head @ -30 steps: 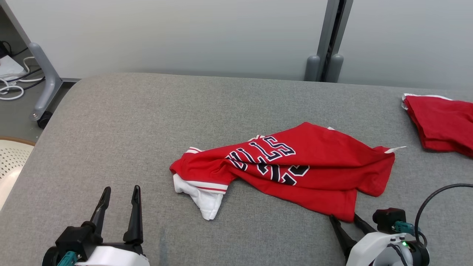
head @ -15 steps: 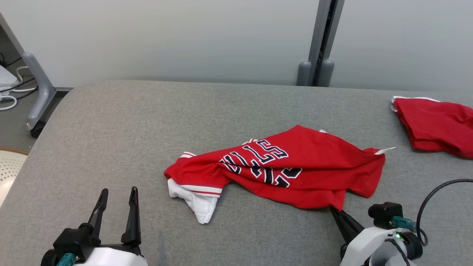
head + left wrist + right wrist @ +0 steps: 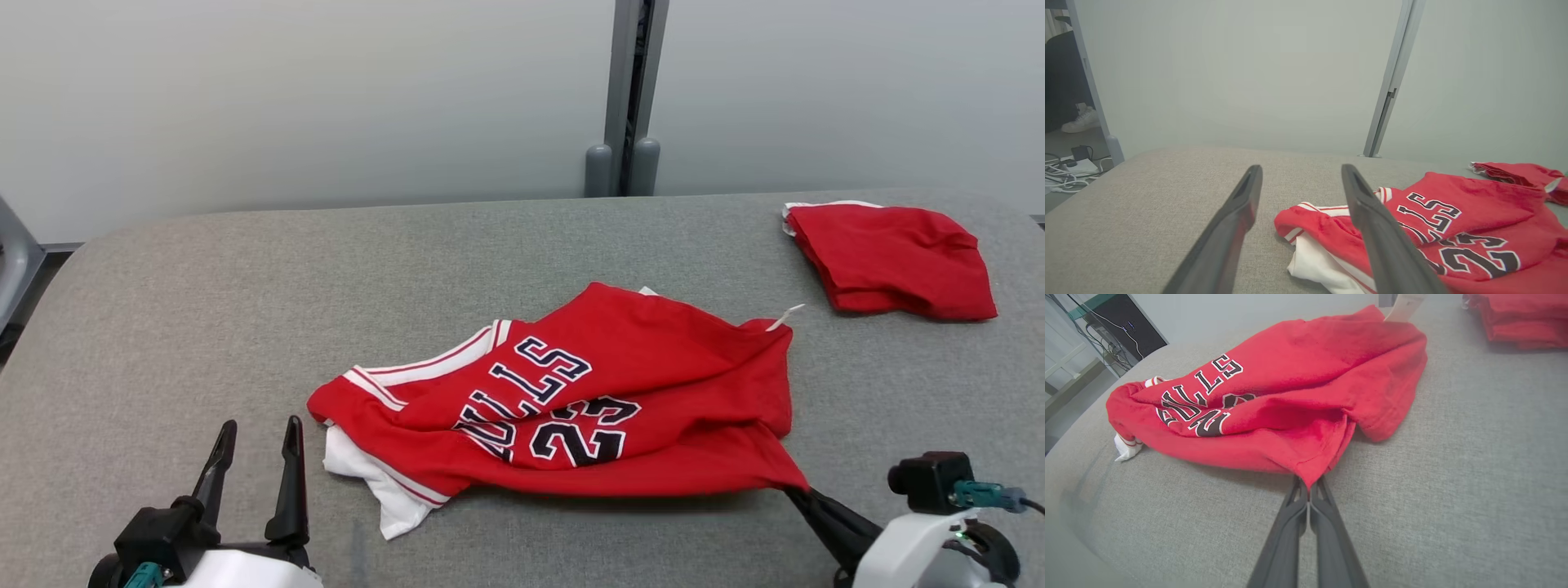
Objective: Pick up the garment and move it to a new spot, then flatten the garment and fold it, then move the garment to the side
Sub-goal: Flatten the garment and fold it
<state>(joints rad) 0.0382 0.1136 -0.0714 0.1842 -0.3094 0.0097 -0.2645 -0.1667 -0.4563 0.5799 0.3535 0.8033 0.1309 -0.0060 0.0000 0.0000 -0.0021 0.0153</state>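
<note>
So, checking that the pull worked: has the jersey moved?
Yes. The jersey corner in the right fingers has shifted right, toward the folded red clothes.

Table point(image 3: 188, 310): grey woven fabric top, rounded corners. Items lying on it: 2.

Item 1: jersey point(image 3: 669, 359), red with white trim, dark white-edged lettering and the number 23. Crumpled, near the middle of the top. Its near-right corner is pulled to a point, and a white tag point(image 3: 785, 317) sits at its far-right corner.

Item 2: folded red cloth point(image 3: 890, 257), at the far right, well apart from the jersey.
</note>
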